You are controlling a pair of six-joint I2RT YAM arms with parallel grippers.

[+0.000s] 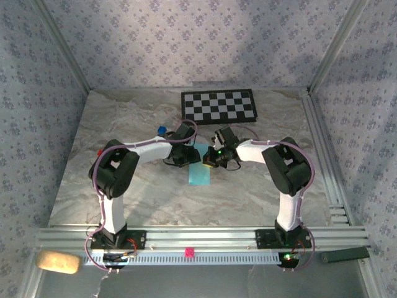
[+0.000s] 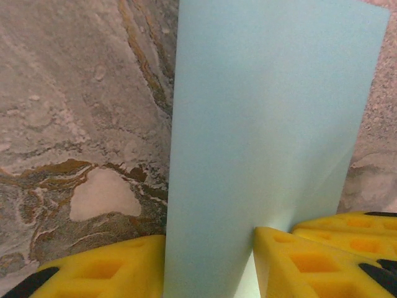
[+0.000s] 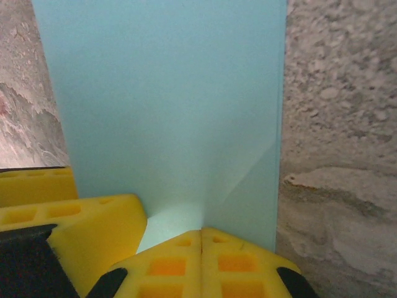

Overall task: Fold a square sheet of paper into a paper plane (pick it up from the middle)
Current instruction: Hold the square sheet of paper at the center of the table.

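Square sheet of paper point(image 1: 200, 175) lying mid-table on marble table point(image 1: 124, 198), between both arms. Its long axis is running past the pincers toward the near edge. Both wrists meeting about midway along it, about equally near.

Right gripper point(image 3: 201, 241) pressing its tips together, apparently pinching sheet's middle; faint creases fanning out from the tips.

Left gripper point(image 2: 209, 254) standing part-spread, fingers point(image 2: 105, 273) straddling sheet, seemingly not clamping.

Sheet looking plain light-blue and unmarked, showing as narrow rectangle, probably folded in half.
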